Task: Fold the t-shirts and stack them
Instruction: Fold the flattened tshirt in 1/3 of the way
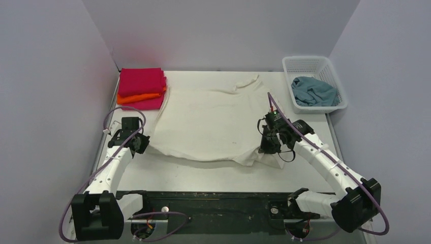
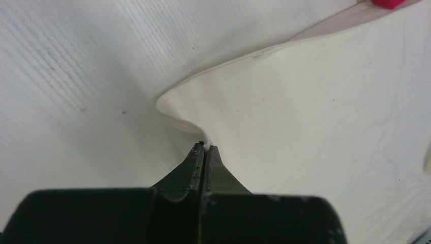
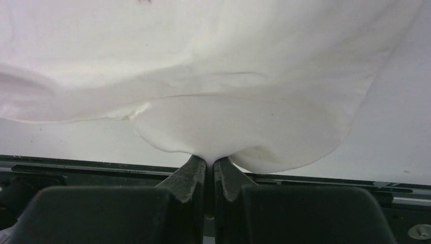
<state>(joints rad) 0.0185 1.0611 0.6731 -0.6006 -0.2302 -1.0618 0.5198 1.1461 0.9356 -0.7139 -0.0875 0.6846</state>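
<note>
A cream t-shirt [image 1: 208, 119] lies spread over the middle of the table, collar toward the right. My left gripper [image 1: 141, 145] is shut on its near left hem corner [image 2: 178, 109], as the left wrist view shows [image 2: 205, 147]. My right gripper [image 1: 268, 147] is shut on the near sleeve, which bulges up from the fingertips in the right wrist view [image 3: 210, 160]. A folded stack of magenta-pink [image 1: 141, 81] and orange [image 1: 140, 96] t-shirts sits at the back left. A grey-blue t-shirt [image 1: 314, 91] lies crumpled in the basket.
A white mesh basket [image 1: 305, 64] stands at the back right corner. Grey walls close in the table on three sides. The dark front rail [image 1: 213, 201] runs along the near edge between the arm bases.
</note>
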